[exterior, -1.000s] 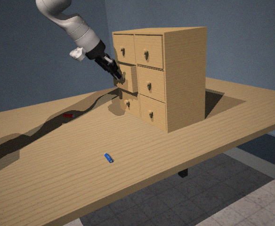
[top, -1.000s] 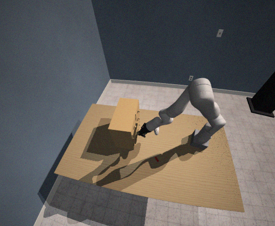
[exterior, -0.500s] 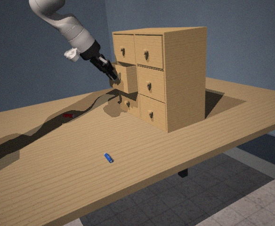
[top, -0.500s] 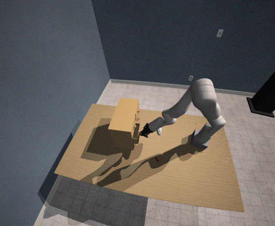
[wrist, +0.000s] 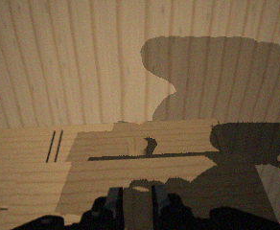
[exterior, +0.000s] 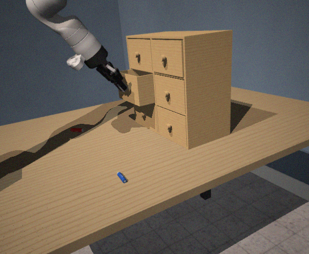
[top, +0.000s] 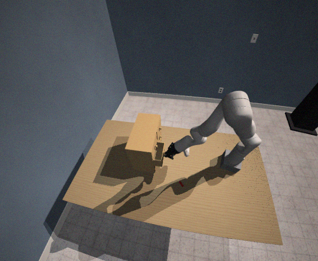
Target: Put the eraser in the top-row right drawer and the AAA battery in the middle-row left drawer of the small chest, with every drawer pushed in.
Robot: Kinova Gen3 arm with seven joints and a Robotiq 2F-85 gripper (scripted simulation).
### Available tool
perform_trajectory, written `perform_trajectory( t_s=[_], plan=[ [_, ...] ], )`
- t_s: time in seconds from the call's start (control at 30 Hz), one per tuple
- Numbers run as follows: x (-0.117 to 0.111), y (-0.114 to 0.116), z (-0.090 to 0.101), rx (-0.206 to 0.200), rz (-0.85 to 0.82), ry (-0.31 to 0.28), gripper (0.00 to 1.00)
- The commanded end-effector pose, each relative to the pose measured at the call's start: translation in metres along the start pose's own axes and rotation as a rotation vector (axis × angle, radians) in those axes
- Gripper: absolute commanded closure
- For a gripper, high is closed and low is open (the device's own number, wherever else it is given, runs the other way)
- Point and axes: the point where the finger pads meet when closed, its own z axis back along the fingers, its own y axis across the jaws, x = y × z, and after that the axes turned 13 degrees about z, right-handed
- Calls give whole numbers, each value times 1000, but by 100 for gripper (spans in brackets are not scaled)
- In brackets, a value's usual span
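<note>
The chest stands upright. Its left middle-row drawer is pulled partway out and looks about level; its shadowed inside shows no object. My gripper is shut on this drawer's knob. The right drawer of the top row is in, as are the others. A small blue cylinder, like a battery, lies on the table in front of the chest's right side. A small red piece with a grey end lies left of the arm; I cannot tell surely whether it is the eraser.
The arm reaches over the table toward the chest front. The bottom-left drawer's knob sticks out under the open drawer. Heavy arm shadows cross the table. Walls stand beyond the table.
</note>
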Motion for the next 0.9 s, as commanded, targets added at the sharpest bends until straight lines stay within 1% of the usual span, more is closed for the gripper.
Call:
perform_trajectory(
  t_s=[0.0,0.87],
  plan=[
    [-2,1,1,1,2,1,87],
    [-6,2,4,1,2,1,87]
  ],
)
